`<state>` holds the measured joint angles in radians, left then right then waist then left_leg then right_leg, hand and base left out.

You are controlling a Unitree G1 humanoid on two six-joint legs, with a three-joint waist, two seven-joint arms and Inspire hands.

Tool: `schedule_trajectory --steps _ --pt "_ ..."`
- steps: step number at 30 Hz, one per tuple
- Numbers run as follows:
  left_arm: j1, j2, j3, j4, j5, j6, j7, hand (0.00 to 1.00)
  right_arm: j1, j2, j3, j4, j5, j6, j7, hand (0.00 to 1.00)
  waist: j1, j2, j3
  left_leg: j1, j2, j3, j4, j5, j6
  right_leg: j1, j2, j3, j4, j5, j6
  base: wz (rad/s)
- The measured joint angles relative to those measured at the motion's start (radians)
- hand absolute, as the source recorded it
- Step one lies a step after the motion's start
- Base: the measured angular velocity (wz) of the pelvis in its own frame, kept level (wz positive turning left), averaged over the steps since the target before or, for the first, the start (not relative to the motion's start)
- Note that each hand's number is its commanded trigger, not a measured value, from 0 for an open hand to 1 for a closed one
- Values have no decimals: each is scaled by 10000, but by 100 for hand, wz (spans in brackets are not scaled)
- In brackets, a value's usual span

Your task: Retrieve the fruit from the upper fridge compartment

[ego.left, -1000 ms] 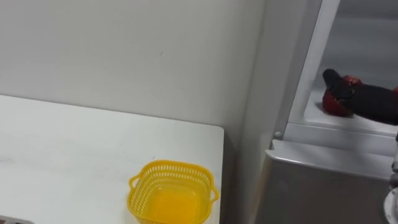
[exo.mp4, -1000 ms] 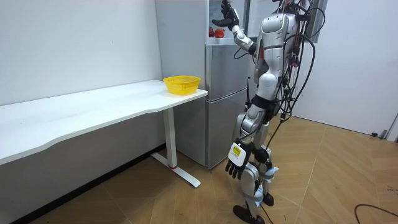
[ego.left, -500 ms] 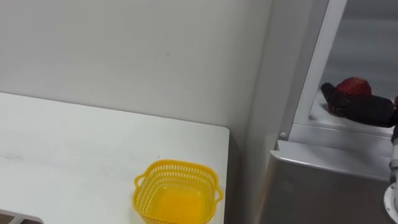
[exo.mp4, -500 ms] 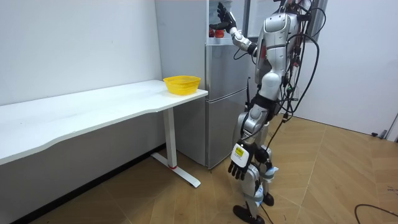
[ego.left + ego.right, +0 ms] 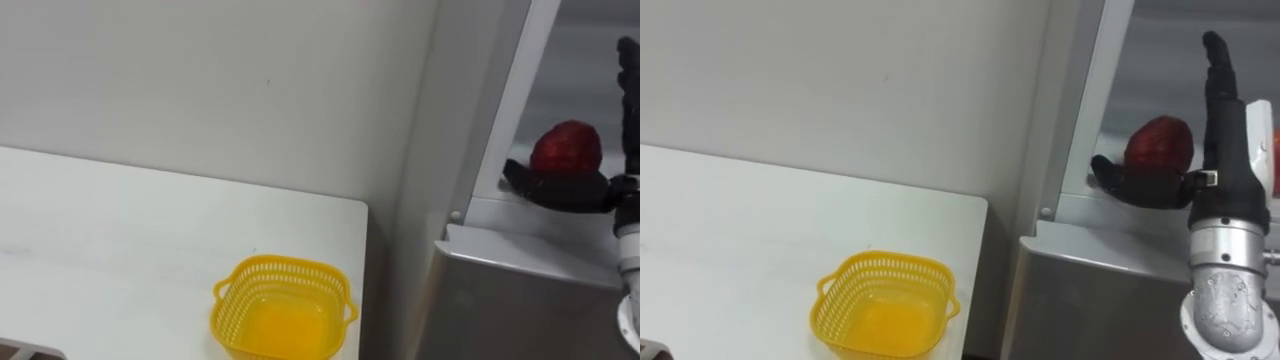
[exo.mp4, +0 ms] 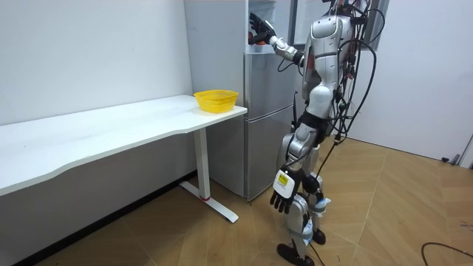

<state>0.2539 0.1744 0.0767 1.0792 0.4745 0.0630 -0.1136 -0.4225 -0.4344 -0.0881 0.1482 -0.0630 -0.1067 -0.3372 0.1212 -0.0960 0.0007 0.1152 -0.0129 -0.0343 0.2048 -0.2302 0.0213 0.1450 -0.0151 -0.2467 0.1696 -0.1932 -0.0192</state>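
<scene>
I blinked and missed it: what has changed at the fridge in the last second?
The right hand, which lay across the red fruit, has swung its fingers upright beside it, thumb stretched below; nothing gripped. The fruit stays in the upper fridge, the yellow basket on the white table, the left hand hanging.

You are looking at a plain test room, set up a bit like a kitchen. A tall silver fridge stands by the wall, like one you have at home. Right next to it is a long white table on thin legs. A yellow basket sits on the end near the fridge. The wall is bare and white, and the floor is wood. The bare wall and long work table make it feel more like a lab than a real home.
</scene>
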Motion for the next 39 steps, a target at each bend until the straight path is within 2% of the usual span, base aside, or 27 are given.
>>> schedule_trajectory --steps 3,8,10,13,22,23,24,30,39 --pt "-44 41 0 -3 -4 0 23 0 -44 -315 42 225 387 68 167 0 126 -51 9 2 3 1 1 1 1 4 -3 6 0 0 0 0" --pt "24 221 -18 -247 -4 61 20 0 -532 -430 242 1218 1171 143 442 0 57 -190 28 9 3 -4 9 5 -6 53 6 28 -2 2 -3 0" --pt "30 257 -12 -416 9 215 17 0 -587 -433 252 1549 1216 229 671 0 25 -237 33 27 4 10 2 5 -6 76 1 30 -1 2 -3 0" --pt "32 279 -21 -481 2 339 -3 0 -631 -433 267 1658 1599 419 942 0 20 -261 27 47 3 40 -5 4 -5 80 10 89 7 2 -3 -3" --pt "18 296 -54 -456 -40 631 -93 0 -1249 -630 473 2770 2116 473 1857 0 -39 -291 21 150 8 52 -23 0 -5 159 19 99 28 5 -6 0" --pt "14 295 -60 -452 -40 641 -93 0 -1346 -630 474 2871 2106 544 1971 66 -45 -288 23 150 8 54 -21 -2 -4 159 19 101 36 7 -9 0" --pt "9 295 -60 -452 -40 679 -87 0 -1437 -632 472 3002 2097 563 2098 100 -51 -284 26 148 8 52 -25 -3 -4 157 19 102 41 10 -13 0" --pt "11 281 -56 -466 -41 897 -75 0 -1537 -700 460 3090 2078 664 2467 100 -56 -257 23 110 13 47 -19 -6 -6 136 34 110 51 17 -25 0" --pt "-27 281 -66 -474 -68 924 -12 0 -1682 -728 471 3088 1750 800 2693 100 -54 -145 -35 129 12 56 3 -4 -6 142 34 110 50 18 -25 0"
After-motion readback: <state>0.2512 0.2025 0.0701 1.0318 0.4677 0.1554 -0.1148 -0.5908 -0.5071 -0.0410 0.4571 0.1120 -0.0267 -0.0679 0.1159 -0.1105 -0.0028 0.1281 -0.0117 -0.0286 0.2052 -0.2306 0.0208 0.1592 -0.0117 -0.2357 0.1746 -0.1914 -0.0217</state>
